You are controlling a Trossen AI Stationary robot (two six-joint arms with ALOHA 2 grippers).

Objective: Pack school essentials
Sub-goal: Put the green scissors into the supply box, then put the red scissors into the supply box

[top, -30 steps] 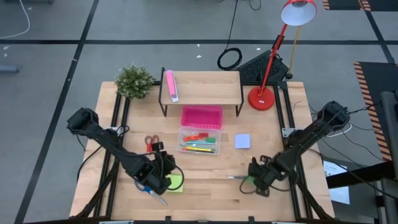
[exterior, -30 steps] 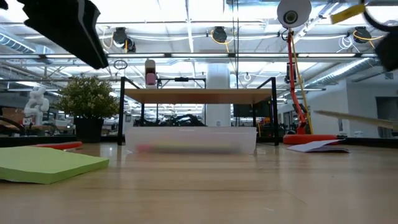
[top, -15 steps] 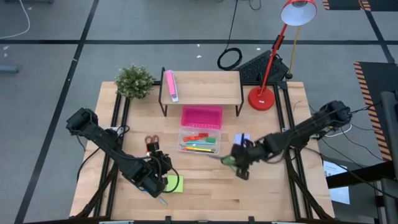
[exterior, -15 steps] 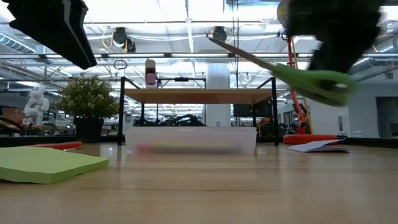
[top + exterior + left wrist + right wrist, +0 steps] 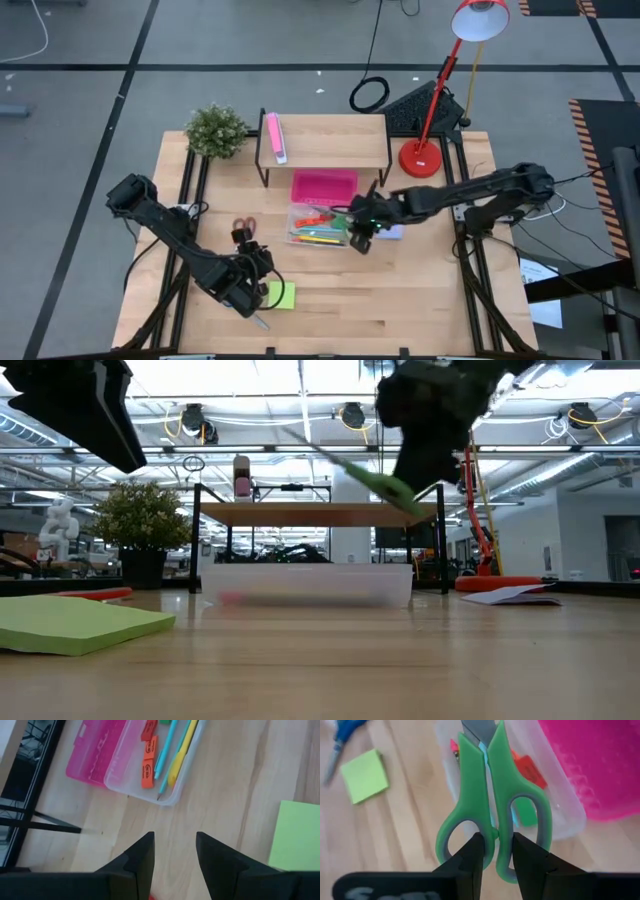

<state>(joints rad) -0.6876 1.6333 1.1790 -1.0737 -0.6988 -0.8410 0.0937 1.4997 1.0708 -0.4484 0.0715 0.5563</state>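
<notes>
- The right pincer, clamped on the green scissors, hangs at the clear case's right end, blades pointing lengthwise over it.
- The left pincer, open and empty, waits near the lime note pad.

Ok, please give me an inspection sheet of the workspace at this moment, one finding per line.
Surface: wooden table, with a shelf at the back.
Job's things: green scissors carried above the clear case; red scissors, lime note pad, pale-blue note pad on the table.
Clutter: plant, red lamp.
Grippers: right gripper shut on the green scissors; left gripper open, empty.
Cables: black coil on the floor.
Surroundings: lab with ceiling lights and equipment.
</notes>
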